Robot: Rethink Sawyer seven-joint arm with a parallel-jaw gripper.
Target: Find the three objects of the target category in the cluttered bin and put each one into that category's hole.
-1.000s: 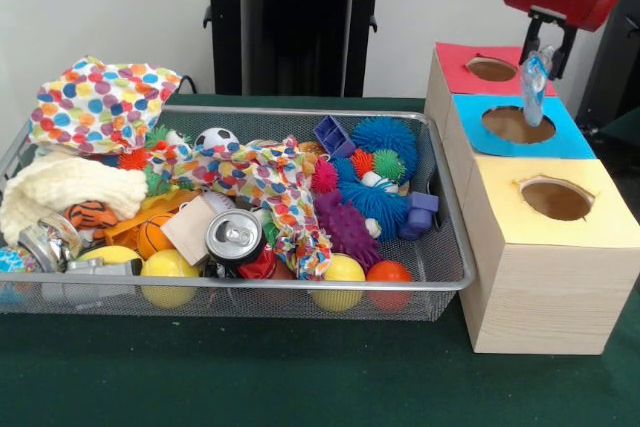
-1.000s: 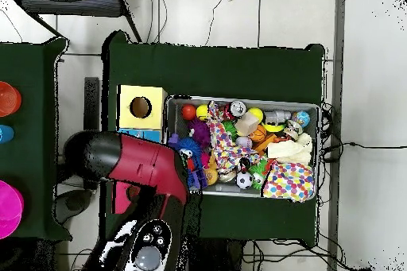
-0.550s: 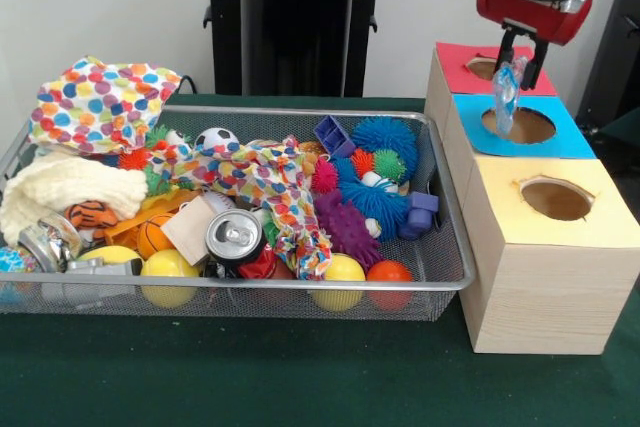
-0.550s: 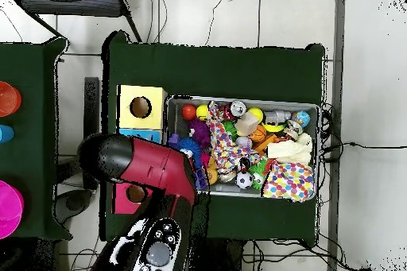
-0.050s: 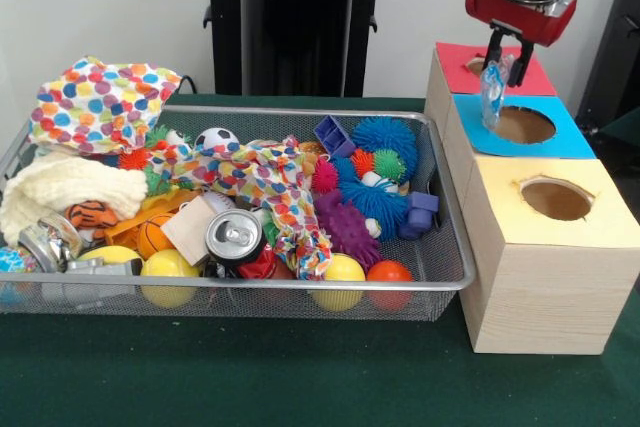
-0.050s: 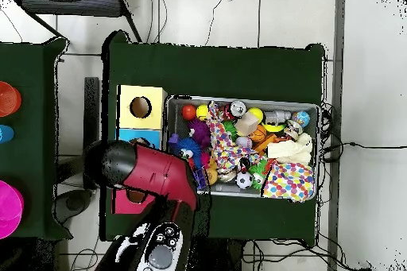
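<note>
Green felt covers the surface [image 5: 250,377], white wall behind.

Nearest the camera, well below the jaws and toward the front edge: yellow-topped box [image 5: 548,247], its round hole showing only dark inside. To the side of it, well apart from the jaws: wire mesh bin [image 5: 440,257], crowded. Inside: soda can [image 5: 234,236] tilted, top facing up, yellow balls [image 5: 341,272], an orange-red ball [image 5: 389,273], purple spiky toy [image 5: 345,224], blue spiky balls [image 5: 383,137], purple block [image 5: 420,211], soccer ball [image 5: 215,137], polka-dot cloth [image 5: 100,102] draped over the far corner, cream knit cloth [image 5: 62,187].

Next back: blue-topped box [image 5: 570,137] with its hole [image 5: 524,125]. Gripper [image 5: 505,54] hangs over this box's inner edge, jaws closed narrow on a pale blue crumpled object [image 5: 491,95], possibly plastic or foil; cannot identify further. Object hangs long axis vertical, lower end dangling just above the blue top. The blue hole lies just beside and below the object, offset away from the bin.

Farthest: red-topped box [image 5: 460,72], its hole [image 5: 476,66] just behind the jaws, partly hidden by them.

Overhead view: arm [image 6: 151,174] covers the blue and red boxes; jaws not visible there.

Judgement: the held piece sits between red hole and blue hole; cannot tell which is the target, so release hinges on a small lateral shift to centre over one.
</note>
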